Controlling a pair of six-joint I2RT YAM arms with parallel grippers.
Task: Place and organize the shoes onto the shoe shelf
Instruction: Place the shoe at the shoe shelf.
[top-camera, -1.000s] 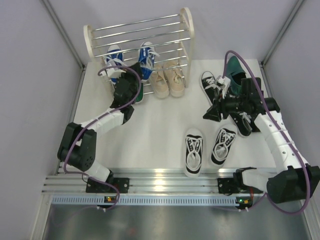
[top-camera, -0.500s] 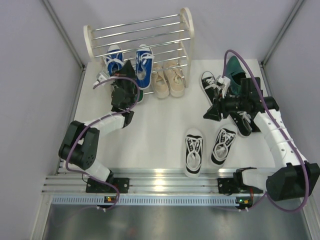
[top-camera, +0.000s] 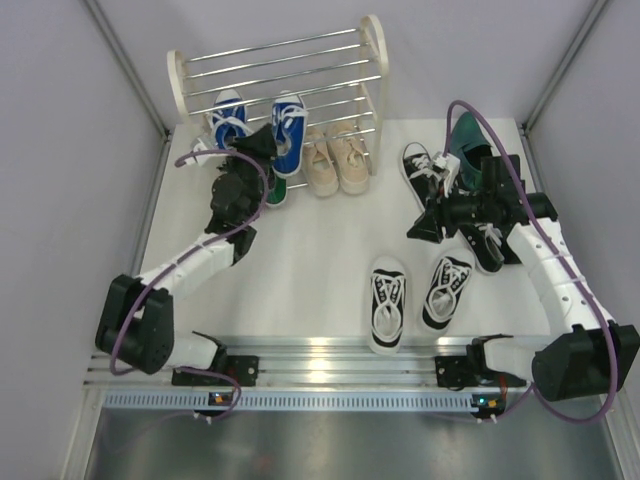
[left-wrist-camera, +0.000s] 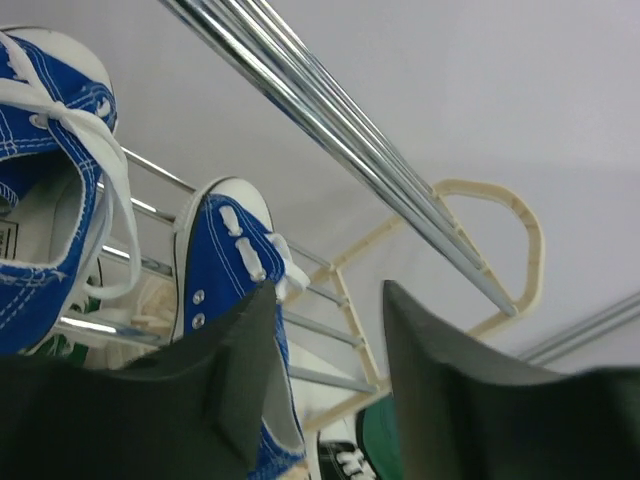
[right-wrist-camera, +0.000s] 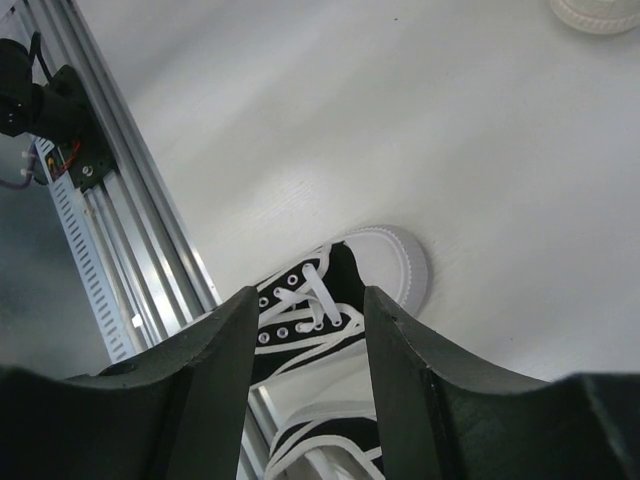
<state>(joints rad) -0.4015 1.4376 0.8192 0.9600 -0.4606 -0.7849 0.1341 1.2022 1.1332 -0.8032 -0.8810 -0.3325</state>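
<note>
The shoe shelf (top-camera: 200, 75) stands at the back left, its chrome rods (left-wrist-camera: 330, 120) running to a cream side panel (left-wrist-camera: 525, 235). Two blue shoes (top-camera: 228, 115) (top-camera: 287, 132) rest on its rods, toes up. My left gripper (top-camera: 262, 142) is open just beside the right blue shoe (left-wrist-camera: 225, 255), with nothing between its fingers (left-wrist-camera: 325, 300). Beige shoes (top-camera: 335, 162) sit at the shelf's foot, next to a green shoe (top-camera: 276, 190). My right gripper (top-camera: 418, 228) hangs open and empty above a black-and-white shoe (right-wrist-camera: 375, 255).
A black-and-white pair (top-camera: 388, 303) (top-camera: 446, 290) lies near the front rail (top-camera: 320, 355). Another black-and-white pair (top-camera: 420, 168) (top-camera: 487, 245) and a dark green shoe (top-camera: 468, 140) lie under the right arm. Grey walls close in both sides.
My left gripper has opened and let go of the right blue shoe, which stays on the shelf rods. The left arm has shifted a little to the left. The right arm has stayed still.
</note>
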